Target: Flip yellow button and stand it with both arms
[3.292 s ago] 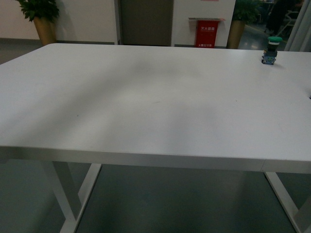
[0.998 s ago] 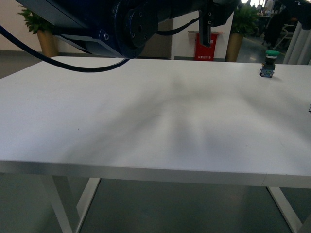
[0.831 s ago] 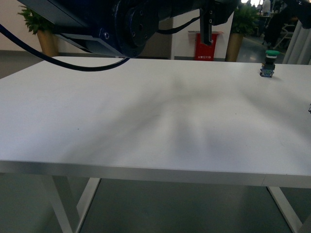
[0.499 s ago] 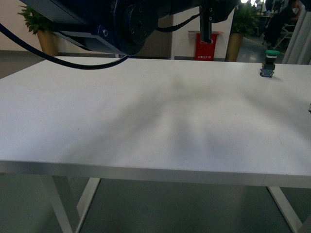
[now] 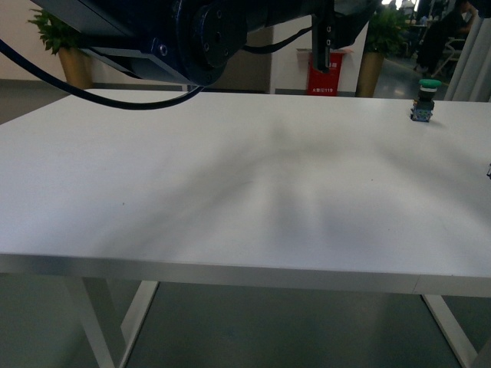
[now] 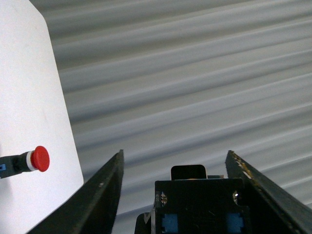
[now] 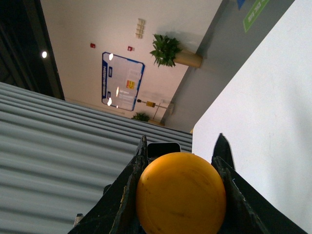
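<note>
Clamped between the right gripper's point(image 7: 181, 148) fingers: the yellow button point(image 7: 181, 195), cap facing the wrist camera, apparently clear of the white table point(image 7: 273, 97); left gripper point(image 6: 174, 156) spread wide, empty; pickup seemingly done; handover, flip and standing upright left.

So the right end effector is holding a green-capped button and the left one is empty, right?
Not quite. The right end effector holds the yellow button, not a green one: the right wrist view shows a yellow-orange cap in its grasp. The left end effector is empty, as you said.
</note>
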